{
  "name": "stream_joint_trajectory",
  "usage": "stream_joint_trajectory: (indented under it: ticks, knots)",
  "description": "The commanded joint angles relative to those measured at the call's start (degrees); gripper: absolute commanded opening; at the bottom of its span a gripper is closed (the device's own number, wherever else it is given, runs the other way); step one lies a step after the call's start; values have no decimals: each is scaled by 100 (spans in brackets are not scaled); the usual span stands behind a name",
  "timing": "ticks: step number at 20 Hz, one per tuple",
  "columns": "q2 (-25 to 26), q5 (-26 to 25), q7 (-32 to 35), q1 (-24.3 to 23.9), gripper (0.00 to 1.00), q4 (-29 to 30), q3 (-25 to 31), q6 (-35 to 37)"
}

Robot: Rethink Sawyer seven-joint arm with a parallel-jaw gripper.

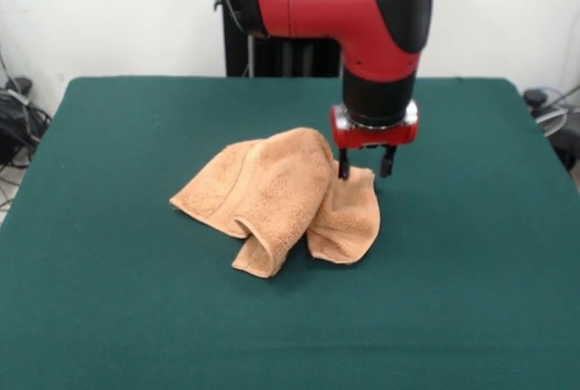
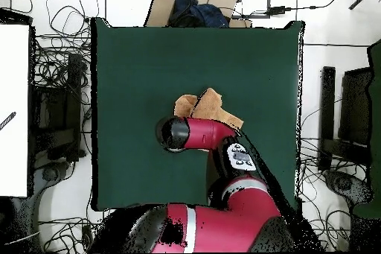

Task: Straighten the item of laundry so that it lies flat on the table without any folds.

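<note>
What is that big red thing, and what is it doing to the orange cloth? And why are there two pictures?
The big red thing is a robot arm. At its end is a gripper, like a small hand with two thin black fingers. They are spread apart over the edge of the towel, one finger at the cloth, and they hold nothing yet.

The towel is orange and fluffy. It lies crumpled and folded over itself in the middle of a green table. The robot is supposed to spread it out flat.

The two pictures show the same moment. One camera looks across the table at the robot. The other looks straight down from the ceiling, so there the arm hides most of the towel.
</note>
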Motion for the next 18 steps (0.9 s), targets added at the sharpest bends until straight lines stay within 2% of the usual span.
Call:
stream_joint_trajectory:
  ticks: [1,4,7,14,18]
  knots:
    - [-744,298,987,0,100,432,386,-77]
    - [-1063,356,971,-25,100,680,373,115]
    - [-1081,375,905,-53,100,675,379,165]
    - [-672,418,856,-34,100,381,434,22]
    - [-292,422,717,-13,100,-87,472,-4]
